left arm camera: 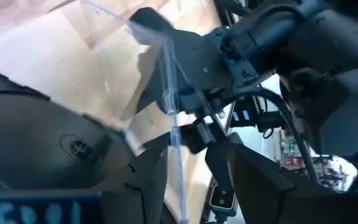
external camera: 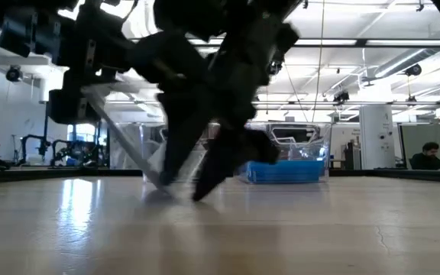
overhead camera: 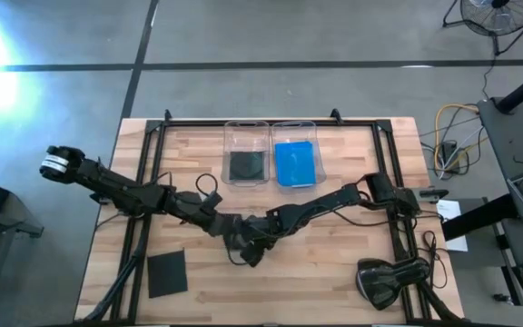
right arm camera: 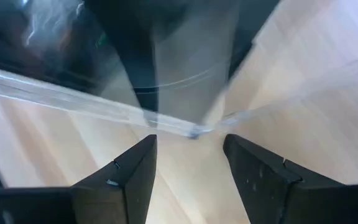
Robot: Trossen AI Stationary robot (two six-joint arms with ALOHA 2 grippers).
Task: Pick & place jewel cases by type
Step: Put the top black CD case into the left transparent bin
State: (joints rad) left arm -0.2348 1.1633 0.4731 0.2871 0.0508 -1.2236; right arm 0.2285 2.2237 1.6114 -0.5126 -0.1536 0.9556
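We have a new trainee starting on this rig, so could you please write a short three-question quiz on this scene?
1. True or false: the bright translucent blue jewel cases lie in the right-hand clear rectangular plastic bin.
2. Where does the flat dark square jewel case outside the bins lie?
A) on the wooden table, on the left arm's side
B) on top of the blue cases
C) beside the right arm's base
3. Fill in: the left claw and the right claw meet near the table's ____.
Key: 1 true; 2 A; 3 middle.
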